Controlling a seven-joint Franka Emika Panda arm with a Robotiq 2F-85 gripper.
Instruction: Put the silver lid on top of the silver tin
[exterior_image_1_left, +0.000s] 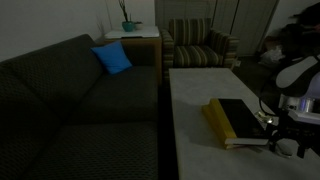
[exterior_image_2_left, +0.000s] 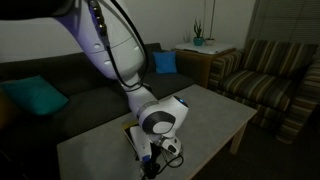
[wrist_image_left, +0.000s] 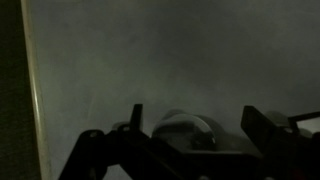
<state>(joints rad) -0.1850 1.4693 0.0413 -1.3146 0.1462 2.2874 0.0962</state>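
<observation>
Gripper (wrist_image_left: 192, 112): released, jaws wide. Round silver piece (wrist_image_left: 185, 128), lid or tin unclear: between the fingers, 6 o'clock in wrist view, on table (exterior_image_1_left: 195, 85). Book (exterior_image_1_left: 232, 118): in an exterior view, at gripper's 9 o'clock, just beside.

The arm (exterior_image_2_left: 108, 42) bends low, its hand (wrist_image_left: 192, 118) spread wide.

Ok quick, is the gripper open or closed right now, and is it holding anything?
Gripper: open, jaws wide apart, holding nothing; a round silver piece sits between them, lid or tin cannot be told.
</observation>
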